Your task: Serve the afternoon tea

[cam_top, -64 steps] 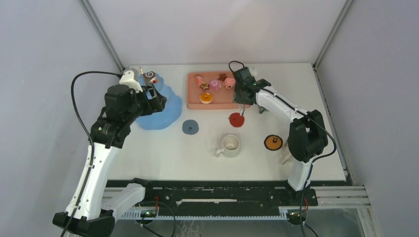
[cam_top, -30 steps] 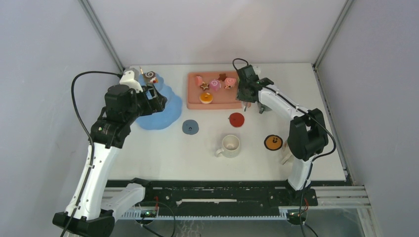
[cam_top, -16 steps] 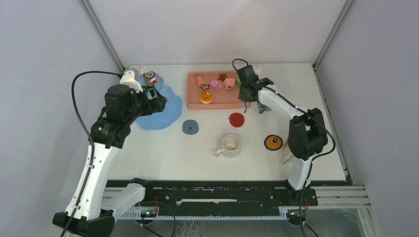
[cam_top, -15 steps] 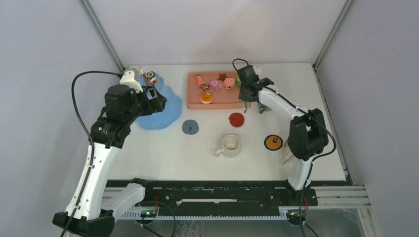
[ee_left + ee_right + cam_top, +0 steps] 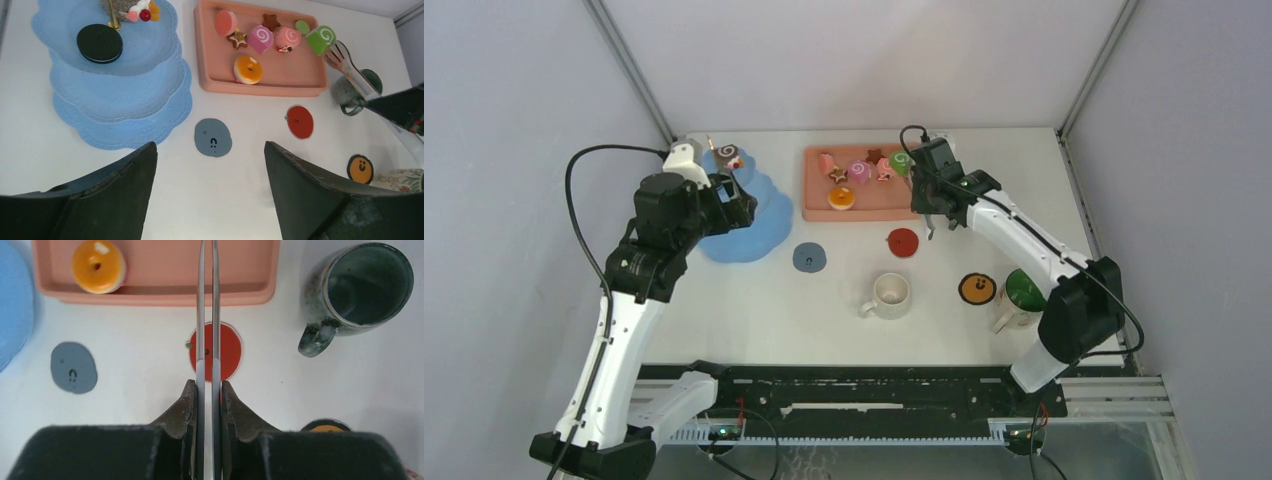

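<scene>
Pinching tongs point(image 5: 200, 315) shut, your right pincer point(image 5: 208, 385) aims them lengthwise at the tray point(image 5: 165, 265); grey mug point(image 5: 312, 295) upright right of tray; left pincer point(image 5: 209, 145) spread.

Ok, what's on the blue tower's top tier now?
A black round cookie and a fruit-topped pastry beside the gold post, on the blue tower's top tier. The wrist view crops the pastry; from above the left arm covers the cookie.

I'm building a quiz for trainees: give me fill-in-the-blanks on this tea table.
The right claw is shut on the metal ____.
The orange doughnut lies on the ____ tray.
The sandwich cookie on the blue dessert tower is ____.
The left claw is ____.
Missing: tongs, pink, black, open.
</scene>
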Robot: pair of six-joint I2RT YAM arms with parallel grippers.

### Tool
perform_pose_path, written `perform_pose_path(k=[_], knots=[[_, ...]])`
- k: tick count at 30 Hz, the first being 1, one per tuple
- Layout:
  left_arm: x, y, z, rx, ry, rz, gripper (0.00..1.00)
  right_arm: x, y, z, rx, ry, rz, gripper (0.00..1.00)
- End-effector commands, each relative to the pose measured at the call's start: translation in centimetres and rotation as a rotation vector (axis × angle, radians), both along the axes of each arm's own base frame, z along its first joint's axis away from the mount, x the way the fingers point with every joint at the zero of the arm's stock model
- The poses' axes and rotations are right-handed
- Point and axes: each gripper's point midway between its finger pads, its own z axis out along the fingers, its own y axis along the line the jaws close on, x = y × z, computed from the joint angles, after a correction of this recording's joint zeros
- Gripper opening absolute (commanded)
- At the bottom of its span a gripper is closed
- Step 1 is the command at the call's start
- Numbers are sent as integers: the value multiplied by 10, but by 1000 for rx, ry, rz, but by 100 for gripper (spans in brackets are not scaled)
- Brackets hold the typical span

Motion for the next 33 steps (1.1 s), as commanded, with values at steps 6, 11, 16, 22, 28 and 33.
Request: perform_pose_path(k=[6, 11, 16, 22, 28, 33], knots=[[-9, 34, 48, 28, -118, 172, 84, -29, 40, 79, 59, -166, 241, 0], [-17, 59, 62, 39, -136, 273, 84, -44, 79, 113, 99, -227, 354, 0], [-23, 74, 66, 1, -143, 313, 84, -60, 123, 136, 168, -273, 466, 0], [-27, 78, 65, 10, -145, 326, 84, -76, 172, 136, 184, -261, 579, 0], [-28, 81, 66, 15, -154, 334, 84, -80, 199, 114, 163, -212, 622, 0], [-28, 80, 65, 13, -154, 330, 84, -74, 209, 97, 144, -182, 624, 0]])
